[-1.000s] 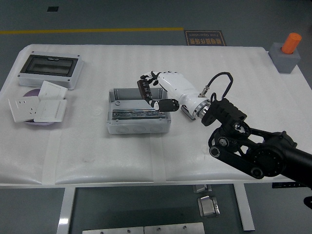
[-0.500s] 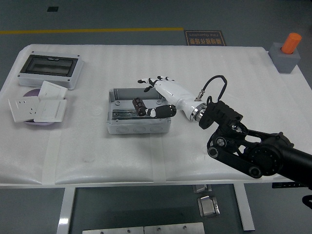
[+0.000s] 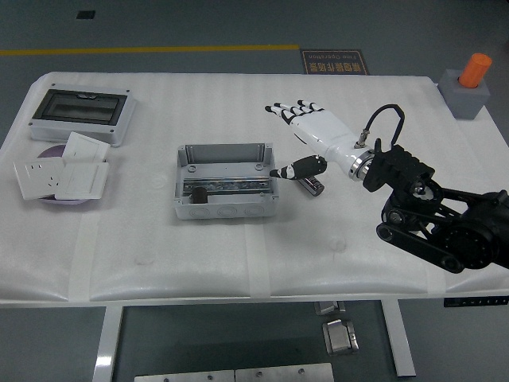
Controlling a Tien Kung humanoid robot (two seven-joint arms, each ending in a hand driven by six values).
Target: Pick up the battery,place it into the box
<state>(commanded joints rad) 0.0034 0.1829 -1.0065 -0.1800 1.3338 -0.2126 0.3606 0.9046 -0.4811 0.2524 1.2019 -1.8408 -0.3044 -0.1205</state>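
Battery point(image 3: 199, 196) lies inside the grey box point(image 3: 225, 182) at its left end, the placing apparently done. Right robot hand point(image 3: 301, 121) hovers beside the box over the white table point(image 3: 238, 255), fingers spread and empty; another battery still lies on the table right of the box.

A small black cylindrical battery point(image 3: 200, 196) lies in the grey open metal box point(image 3: 227, 181). The robot's white-shelled, black-jointed right hand point(image 3: 306, 130) hovers over the white padded table point(image 3: 159, 255), with an orange cylinder point(image 3: 476, 70) at its far right corner.
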